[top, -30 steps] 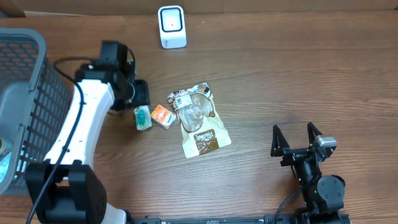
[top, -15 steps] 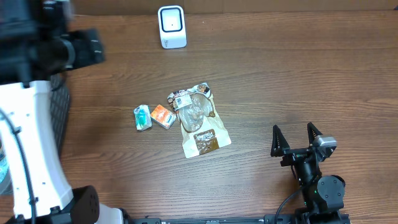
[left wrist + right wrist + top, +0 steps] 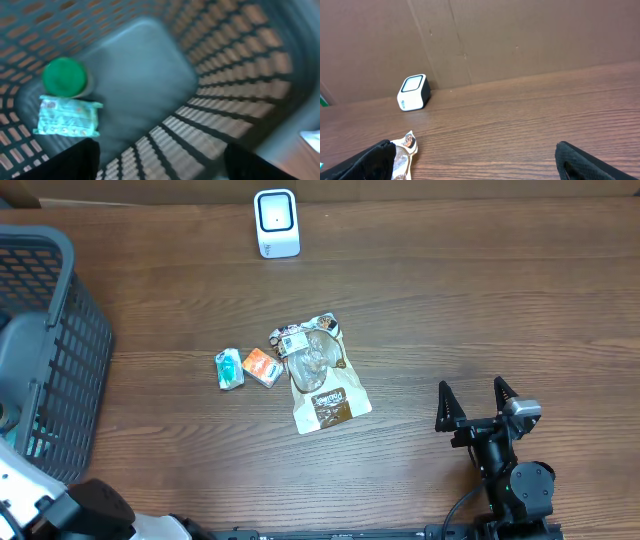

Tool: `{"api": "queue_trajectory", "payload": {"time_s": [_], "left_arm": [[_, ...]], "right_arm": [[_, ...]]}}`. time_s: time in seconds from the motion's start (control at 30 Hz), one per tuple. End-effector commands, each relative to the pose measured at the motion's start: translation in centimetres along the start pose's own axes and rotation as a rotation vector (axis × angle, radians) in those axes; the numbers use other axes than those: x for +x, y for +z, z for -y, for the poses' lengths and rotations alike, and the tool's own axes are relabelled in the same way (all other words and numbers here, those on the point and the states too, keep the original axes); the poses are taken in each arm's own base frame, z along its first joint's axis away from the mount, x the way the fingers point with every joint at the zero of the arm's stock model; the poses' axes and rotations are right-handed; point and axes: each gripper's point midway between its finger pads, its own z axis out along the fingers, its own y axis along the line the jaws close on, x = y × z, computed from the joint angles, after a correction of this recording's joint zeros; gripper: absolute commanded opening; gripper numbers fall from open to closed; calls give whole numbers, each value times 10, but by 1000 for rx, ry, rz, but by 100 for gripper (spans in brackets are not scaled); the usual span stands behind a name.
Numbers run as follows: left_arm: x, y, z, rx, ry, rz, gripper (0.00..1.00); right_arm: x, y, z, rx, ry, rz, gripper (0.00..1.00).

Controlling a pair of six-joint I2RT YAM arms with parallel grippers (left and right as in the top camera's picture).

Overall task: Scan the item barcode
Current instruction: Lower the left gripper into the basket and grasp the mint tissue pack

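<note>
Clearly both released: left hand point(image 3: 162, 164) above basket point(image 3: 240, 75), right hand point(image 3: 470, 388) near table point(image 3: 400, 480) edge

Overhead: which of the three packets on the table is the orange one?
The small middle packet. It lies between the teal packet on its left and the much larger brown-and-clear pouch on its right.

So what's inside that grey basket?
A round green-lidded container and a pale green packet lie on the basket floor. The left gripper hides the near edge, so anything there cannot be seen.
</note>
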Motion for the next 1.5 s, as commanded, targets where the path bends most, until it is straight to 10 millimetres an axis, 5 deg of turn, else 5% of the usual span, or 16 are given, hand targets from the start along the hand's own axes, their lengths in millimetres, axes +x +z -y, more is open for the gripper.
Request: {"api": "queue_trajectory", "payload": {"time_s": [0.0, 0.23, 0.53, 1.07, 1.13, 1.27, 1.47], "left_arm": [[16, 37, -28, -84, -67, -52, 84], [51, 113, -62, -192, -25, -97, 87], [89, 170, -97, -324, 39, -225, 79], [126, 213, -134, -486, 29, -373, 71], [133, 219, -136, -490, 31, -398, 60], [133, 220, -136, -490, 30, -402, 4], [110, 209, -110, -376, 3, -398, 4]], "right_arm": [[1, 0, 1, 2, 1, 8, 100], [1, 0, 1, 2, 1, 8, 100], [1, 0, 1, 2, 1, 8, 100], [1, 0, 1, 2, 1, 8, 100], [1, 0, 1, 2, 1, 8, 100], [1, 0, 1, 2, 1, 8, 100], [1, 0, 1, 2, 1, 8, 100]]}}
